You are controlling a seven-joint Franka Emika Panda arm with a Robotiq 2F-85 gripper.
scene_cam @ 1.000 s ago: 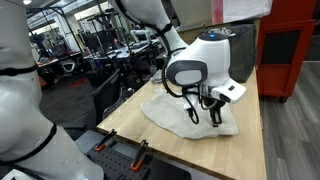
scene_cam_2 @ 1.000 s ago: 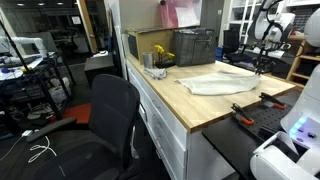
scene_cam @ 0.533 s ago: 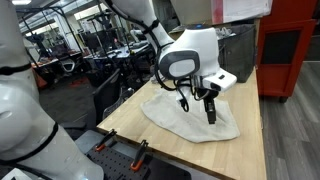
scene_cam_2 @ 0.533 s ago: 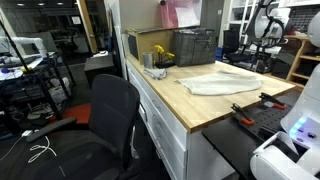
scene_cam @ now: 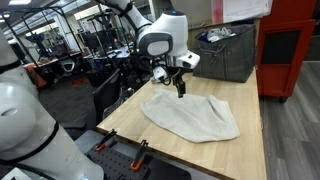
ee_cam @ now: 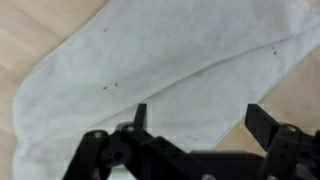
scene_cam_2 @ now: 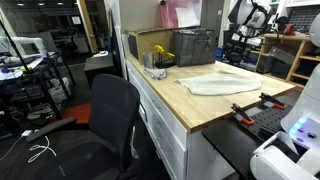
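Observation:
A white cloth lies crumpled flat on the wooden table; it shows in both exterior views, cloth. My gripper hangs open in the air above the cloth's far edge, touching nothing. The wrist view looks straight down. There the cloth fills most of the picture, and my gripper has its two dark fingers spread wide with nothing between them. Bare wood shows beside the cloth.
A grey bin stands at the table's far end, the same bin with yellow flowers beside it. Orange-handled clamps sit at the near edge. A black office chair stands alongside the table.
The jaws have opened and let go of the cloth, which now lies flat. The arm has lifted and swung away from the cloth's middle toward its far edge.

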